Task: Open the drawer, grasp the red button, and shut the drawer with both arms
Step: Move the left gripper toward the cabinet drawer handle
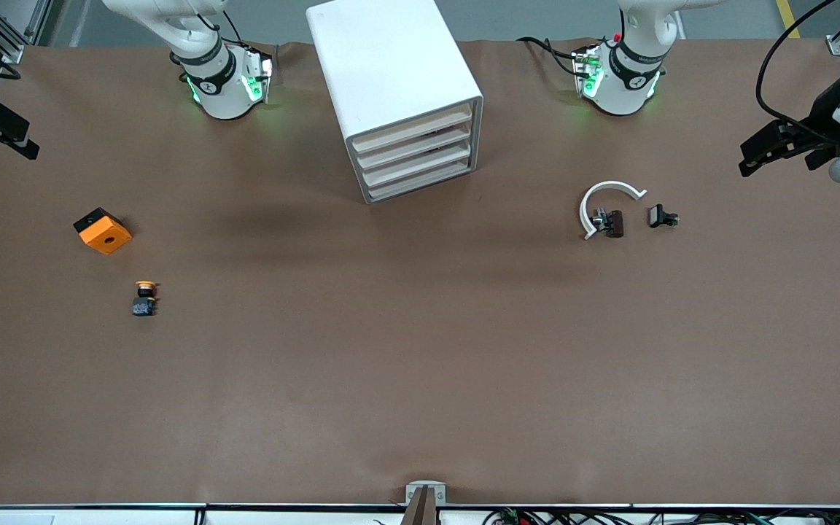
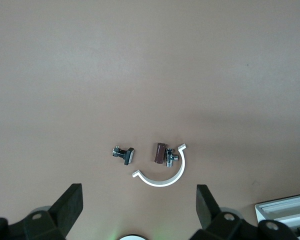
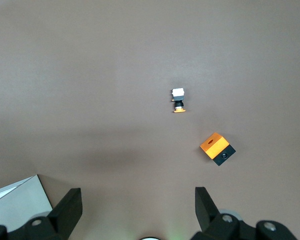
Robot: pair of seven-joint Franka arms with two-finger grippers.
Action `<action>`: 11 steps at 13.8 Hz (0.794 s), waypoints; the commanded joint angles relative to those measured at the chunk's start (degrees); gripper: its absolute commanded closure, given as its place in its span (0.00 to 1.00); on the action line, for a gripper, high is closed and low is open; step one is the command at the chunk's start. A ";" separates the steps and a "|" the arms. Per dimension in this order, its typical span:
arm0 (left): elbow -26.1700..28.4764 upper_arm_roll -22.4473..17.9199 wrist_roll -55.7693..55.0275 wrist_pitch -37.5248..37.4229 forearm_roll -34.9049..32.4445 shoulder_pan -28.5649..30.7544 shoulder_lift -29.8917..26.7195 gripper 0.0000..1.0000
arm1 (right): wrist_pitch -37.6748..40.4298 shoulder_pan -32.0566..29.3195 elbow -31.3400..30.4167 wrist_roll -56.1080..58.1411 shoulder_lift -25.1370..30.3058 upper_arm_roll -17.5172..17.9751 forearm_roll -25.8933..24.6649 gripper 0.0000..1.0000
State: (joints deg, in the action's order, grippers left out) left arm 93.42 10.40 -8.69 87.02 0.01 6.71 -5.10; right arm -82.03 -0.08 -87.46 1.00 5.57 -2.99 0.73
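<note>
The white drawer cabinet (image 1: 391,80) stands between the arm bases with all its drawers (image 1: 414,154) shut. No red-capped button shows in any view. My left gripper (image 1: 752,159) hangs open and empty over the left arm's end of the table. In the left wrist view it (image 2: 138,200) is high above a white C-shaped ring (image 2: 162,175). My right gripper (image 1: 8,138) hangs open and empty over the right arm's end of the table; in the right wrist view it (image 3: 137,202) is high above a yellow-capped button and an orange cube.
A yellow-capped button (image 1: 144,297) and an orange cube (image 1: 102,231) lie toward the right arm's end. The white C-shaped ring (image 1: 606,204), a small brown part (image 1: 614,223) and a small black part (image 1: 660,216) lie toward the left arm's end.
</note>
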 commanded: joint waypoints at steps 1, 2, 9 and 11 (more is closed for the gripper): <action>-1.22 0.32 0.60 -0.54 -0.98 -0.03 0.44 0.00 | -0.41 -0.63 -1.14 -0.21 1.29 0.53 0.77 0.00; -1.22 0.32 0.60 -0.45 -0.98 -0.03 0.53 0.00 | -0.41 -0.63 -1.14 -0.21 1.29 0.53 0.77 0.00; -7.29 1.38 -0.10 -0.28 -2.30 -2.22 10.53 0.00 | -0.76 -0.80 -1.14 -0.12 1.29 0.53 0.77 0.00; -7.11 1.47 -1.67 1.21 -2.56 -5.02 13.87 0.00 | -1.03 -0.80 -1.14 -0.12 1.29 0.53 0.77 0.00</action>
State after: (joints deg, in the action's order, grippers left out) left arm 88.44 11.25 -8.90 87.82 -0.98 3.95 5.02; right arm -82.45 -0.09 -87.56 1.00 5.62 -2.97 0.81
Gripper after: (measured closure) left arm 0.000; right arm 0.000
